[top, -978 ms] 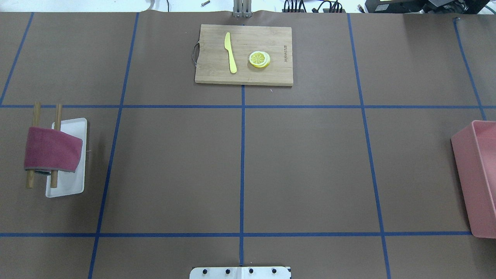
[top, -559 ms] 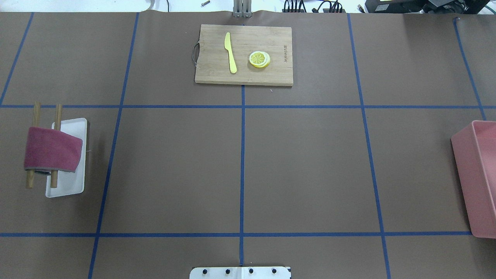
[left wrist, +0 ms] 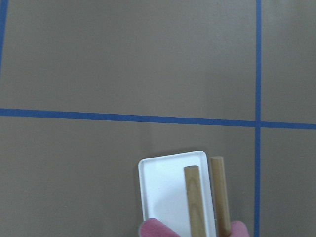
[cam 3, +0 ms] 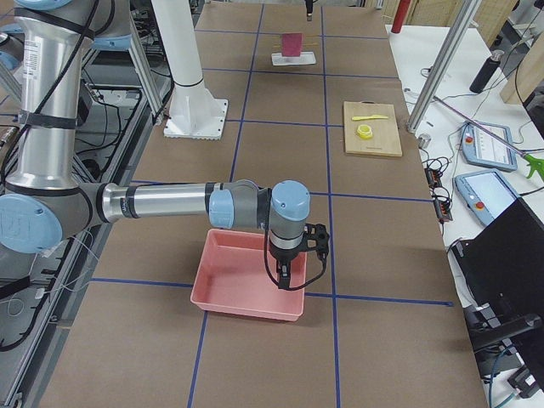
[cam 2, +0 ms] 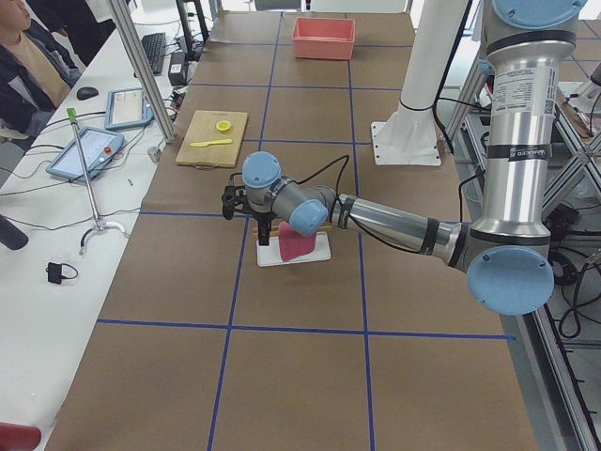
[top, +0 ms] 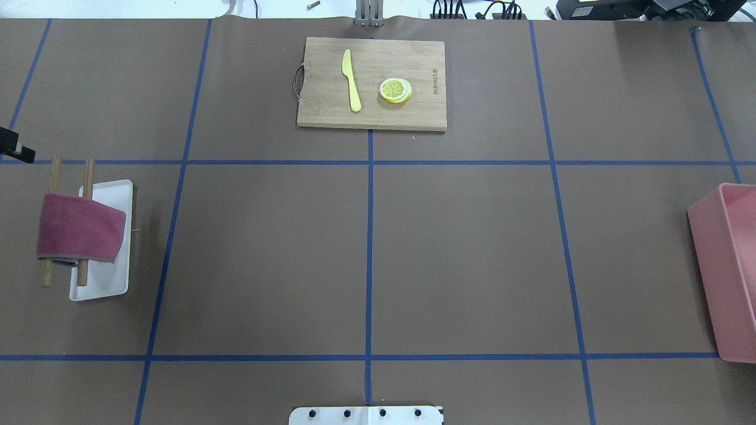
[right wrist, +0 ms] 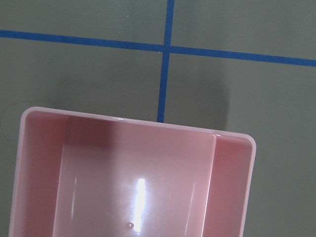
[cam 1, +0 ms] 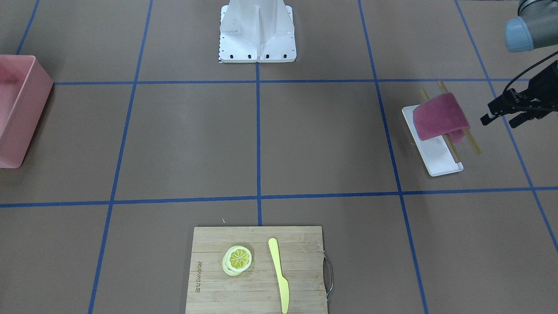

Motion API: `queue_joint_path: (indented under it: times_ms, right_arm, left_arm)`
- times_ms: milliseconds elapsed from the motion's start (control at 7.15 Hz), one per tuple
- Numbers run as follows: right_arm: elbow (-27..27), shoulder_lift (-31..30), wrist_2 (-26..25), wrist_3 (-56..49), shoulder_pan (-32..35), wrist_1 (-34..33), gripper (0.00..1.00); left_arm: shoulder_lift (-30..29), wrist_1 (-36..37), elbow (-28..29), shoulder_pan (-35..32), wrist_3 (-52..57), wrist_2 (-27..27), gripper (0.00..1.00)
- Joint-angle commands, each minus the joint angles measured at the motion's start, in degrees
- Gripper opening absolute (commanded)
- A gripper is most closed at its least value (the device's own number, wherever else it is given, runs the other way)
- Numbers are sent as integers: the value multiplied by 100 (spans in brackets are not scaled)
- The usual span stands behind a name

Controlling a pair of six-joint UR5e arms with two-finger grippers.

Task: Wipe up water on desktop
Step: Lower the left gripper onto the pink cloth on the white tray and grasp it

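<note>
The desktop (top: 460,254) is matte brown with blue tape lines; I see no water on it. A dark red cloth (top: 80,227) hangs over two wooden rods (left wrist: 195,197) above a white tray (top: 109,283) at the left side. My left gripper (cam 1: 500,122) hovers beside the cloth (cam 1: 438,115), toward the table's left end, and its fingers look open and empty. Only its tip (top: 16,150) shows in the overhead view. My right gripper (cam 3: 289,272) hangs over a pink bin (cam 3: 242,285). It shows only in the exterior right view, open and empty.
A bamboo cutting board (top: 372,82) at the far middle holds a yellow knife (top: 351,79) and lemon slices (top: 396,90). The pink bin (top: 729,265) stands at the right edge. The robot's white base (cam 1: 257,30) is at the near middle.
The tip of my left gripper has come into the overhead view at the left edge, above the rods. The cloth, tray and board have not moved.
</note>
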Motion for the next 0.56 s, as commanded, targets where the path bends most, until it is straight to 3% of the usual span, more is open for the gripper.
queue_joint_path:
  times_ms: [0,280,419]
  right_arm:
    - [-23,12,6,9,0,0,100]
    - [-23,12,15,9,0,0,100]
    - [-32,30,6,9,-8,-9,100]
  left_arm:
    - [173,-2,-123,422,-287,445,98]
    - [479,-718,-114,765,-990,501,88]
    - [482,-897,-114,819,-1471,493,75]
